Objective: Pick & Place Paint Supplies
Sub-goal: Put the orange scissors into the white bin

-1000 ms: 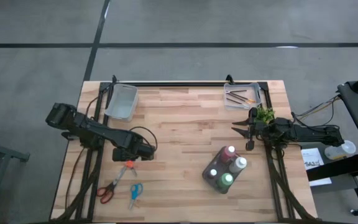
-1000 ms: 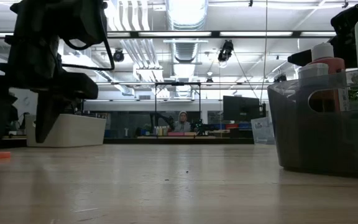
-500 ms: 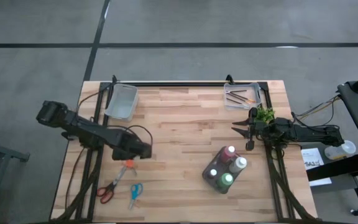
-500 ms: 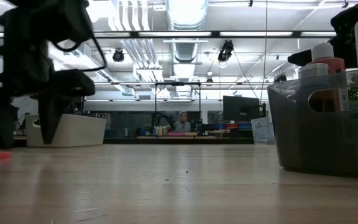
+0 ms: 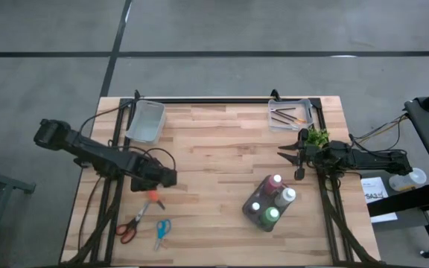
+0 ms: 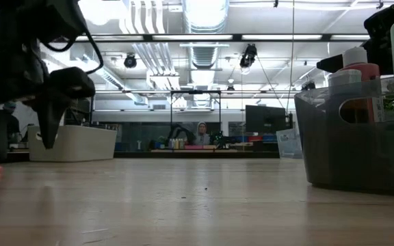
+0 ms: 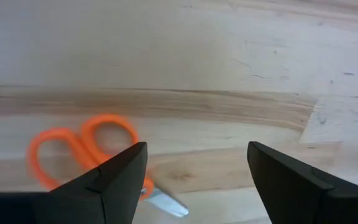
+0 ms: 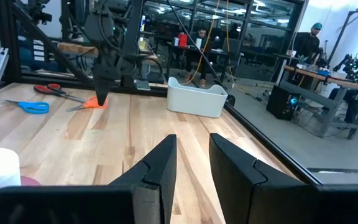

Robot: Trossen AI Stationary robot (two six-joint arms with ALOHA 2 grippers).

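Nearby, orange scissors (image 7: pixel 89 155) lie under the open left tool (image 7: pixel 194 180).

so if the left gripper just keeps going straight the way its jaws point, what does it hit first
Probably the orange-handled scissors. The left gripper hangs with jaws open, pointing down at the table, the orange handles beside one jaw. Depth is unclear, so it could land on bare wood just beside them.

bright overhead light, blurred scissors (image 7: pixel 86 155)

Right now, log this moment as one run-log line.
left gripper: open, above orange scissors | right gripper: empty, parked beside plant | paint bottles: in bin
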